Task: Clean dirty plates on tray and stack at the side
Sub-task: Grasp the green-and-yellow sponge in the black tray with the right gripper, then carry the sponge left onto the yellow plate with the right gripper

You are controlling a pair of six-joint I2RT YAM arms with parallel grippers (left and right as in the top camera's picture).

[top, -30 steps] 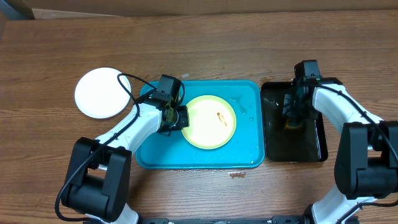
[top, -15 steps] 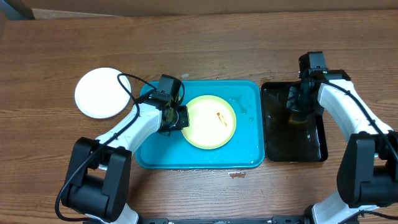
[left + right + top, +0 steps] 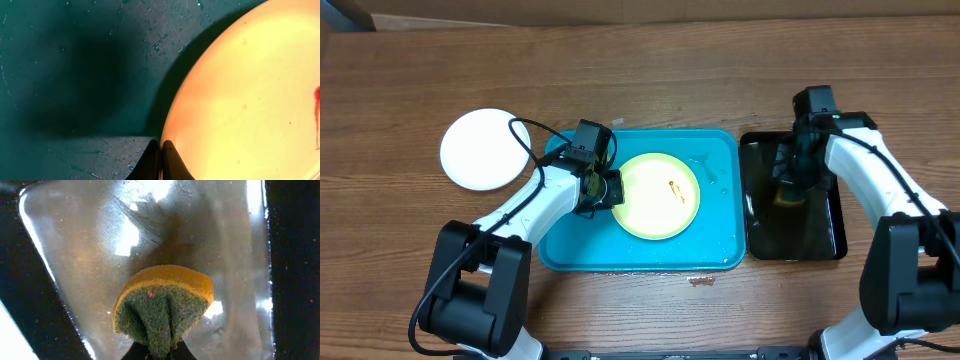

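A: Entry, plates. Where does the yellow-green plate (image 3: 660,195) sit?
B: Flat inside the blue tray (image 3: 715,250), a little right of its centre. A small reddish smear (image 3: 674,187) marks the plate's middle. The tray floor around the plate shows water drops.
A: Left hand (image 3: 161,156)?
B: At the plate's left rim. The wrist view shows both fingertips drawn together with the thin rim pinched between them, so the hand is clamped on the plate's edge.
A: Other plates?
B: One white plate (image 3: 480,150) lies on the counter (image 3: 640,70), to the left of the blue tray and apart from it. Whether a second plate lies under it cannot be told from above.
A: Right hand (image 3: 160,355)?
B: Over the black tray (image 3: 820,235), which stands just right of the blue tray. Its fingers are closed on a sponge (image 3: 162,305), orange foam at the far edge, green scrub face toward the camera, creased where the fingers squeeze it. The sponge hangs over the black tray's wet, glaring floor; whether it touches that floor cannot be told
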